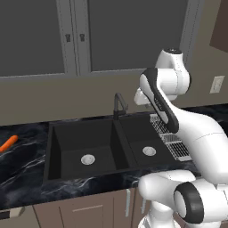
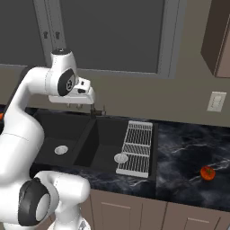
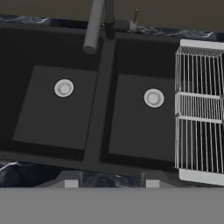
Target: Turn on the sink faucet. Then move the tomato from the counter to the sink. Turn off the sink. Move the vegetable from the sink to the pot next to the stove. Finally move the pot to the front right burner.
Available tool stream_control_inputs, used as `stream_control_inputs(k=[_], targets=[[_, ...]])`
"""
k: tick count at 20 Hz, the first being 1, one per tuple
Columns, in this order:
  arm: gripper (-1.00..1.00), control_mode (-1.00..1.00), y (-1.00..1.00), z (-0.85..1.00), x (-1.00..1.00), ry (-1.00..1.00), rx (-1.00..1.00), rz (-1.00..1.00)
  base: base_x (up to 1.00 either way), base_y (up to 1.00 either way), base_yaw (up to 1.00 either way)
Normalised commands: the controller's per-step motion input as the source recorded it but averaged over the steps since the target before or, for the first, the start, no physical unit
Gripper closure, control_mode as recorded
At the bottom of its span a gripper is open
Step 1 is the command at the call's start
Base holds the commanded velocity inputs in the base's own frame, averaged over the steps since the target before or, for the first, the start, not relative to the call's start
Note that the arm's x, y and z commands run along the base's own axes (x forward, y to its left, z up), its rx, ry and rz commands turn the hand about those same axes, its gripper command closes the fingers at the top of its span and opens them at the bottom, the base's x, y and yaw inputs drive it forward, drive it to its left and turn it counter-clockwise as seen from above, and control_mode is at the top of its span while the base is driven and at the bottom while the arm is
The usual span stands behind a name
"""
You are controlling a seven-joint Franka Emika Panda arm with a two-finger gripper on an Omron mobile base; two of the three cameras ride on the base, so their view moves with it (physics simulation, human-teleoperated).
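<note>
Arm [image 2: 27, 96] arched high — hand hovering above the sink [image 1: 95, 147], facing down.

You see a matt black sink [image 1: 89, 138], glossy veined marble counter [image 2: 188, 148], dark metal faucet [image 1: 118, 104], silvery wire rack [image 2: 137, 146], smooth tomato [image 2: 207, 173].

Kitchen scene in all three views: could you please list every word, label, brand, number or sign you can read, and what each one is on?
None: no readable text stands anywhere.
The cabinet doors, the wall plate, the counter, the sink and the wire rack carry no lettering; the marks on the robot arm are too small to read.
</note>
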Motion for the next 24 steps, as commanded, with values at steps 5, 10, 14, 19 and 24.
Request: stream_control_inputs(k=[5, 10, 14, 19, 24], targets=[[-1.0, -1.0, -0.18, -0.05, -0.04, -0.02, 0.01, 0.03, 0.0, 0.0, 0.0], [-1.0, -1.0, -0.56, -0.35, 0.08, -0.17, 0.04, 0.25, 0.0, 0.0, 0.0], [-1.0, -1.0, -0.42, -0.25, 0.32, -0.21, 0.0, 0.27, 0.0, 0.0, 0.0], [-1.0, -1.0, -0.15, -0.18, 0.22, -0.06, 0.01, 0.19, 0.0, 0.0, 0.0], [-1.0, -1.0, -0.02, -0.25, 0.31, -0.18, 0.0, 0.13, 0.0, 0.0, 0.0]])
